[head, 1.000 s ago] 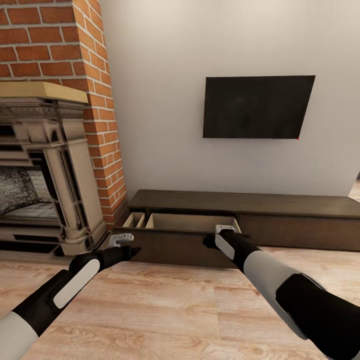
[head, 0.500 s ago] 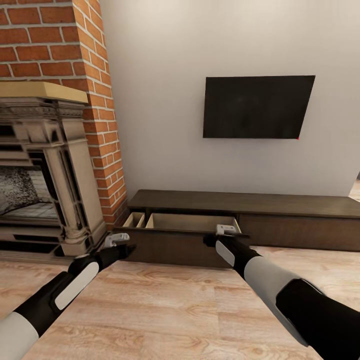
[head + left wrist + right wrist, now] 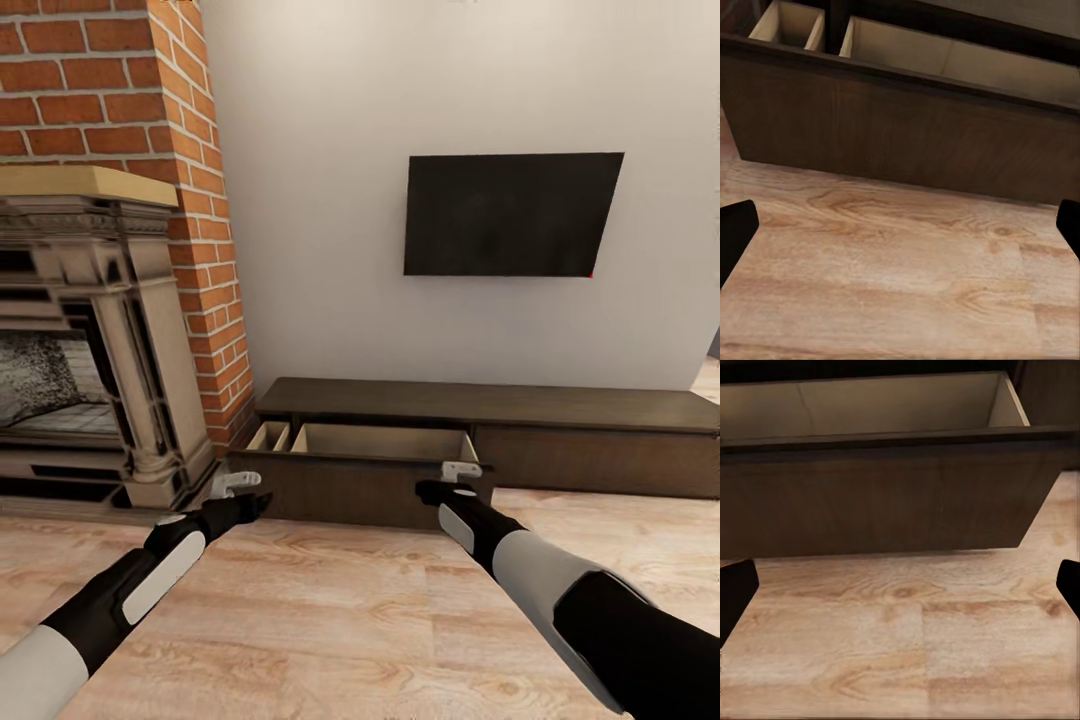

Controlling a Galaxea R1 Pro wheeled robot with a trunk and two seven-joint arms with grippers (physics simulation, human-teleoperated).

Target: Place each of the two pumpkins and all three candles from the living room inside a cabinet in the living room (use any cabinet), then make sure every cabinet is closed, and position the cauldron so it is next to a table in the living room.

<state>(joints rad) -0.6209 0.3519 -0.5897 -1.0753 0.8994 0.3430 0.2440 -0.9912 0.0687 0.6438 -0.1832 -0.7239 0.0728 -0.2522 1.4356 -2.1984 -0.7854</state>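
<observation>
The long, low dark brown cabinet point(image 3: 590, 408) stands against the white wall. Its left drawer is pulled out, with a dark front point(image 3: 340, 492) and pale wood compartments point(image 3: 385, 441) whose visible parts hold nothing. My left gripper point(image 3: 258, 499) hovers open just before the drawer front's left end. My right gripper point(image 3: 432, 489) is open too, close to the front's right end, apart from it. Both wrist views face the drawer front point(image 3: 900, 127) point(image 3: 885, 495) across a strip of floor, with black fingertips point(image 3: 735, 229) point(image 3: 735, 589) spread wide. The pumpkins, candles and cauldron are out of view.
A stone fireplace point(image 3: 110, 340) with a brick chimney point(image 3: 190, 150) stands left of the cabinet. A black TV point(image 3: 510, 213) hangs on the wall above it. Light wood floor point(image 3: 340, 620) stretches in front of me.
Both grippers have drawn back a little from the drawer front, the right one leaving its top edge. The head view has shifted slightly. The drawer stays open.
</observation>
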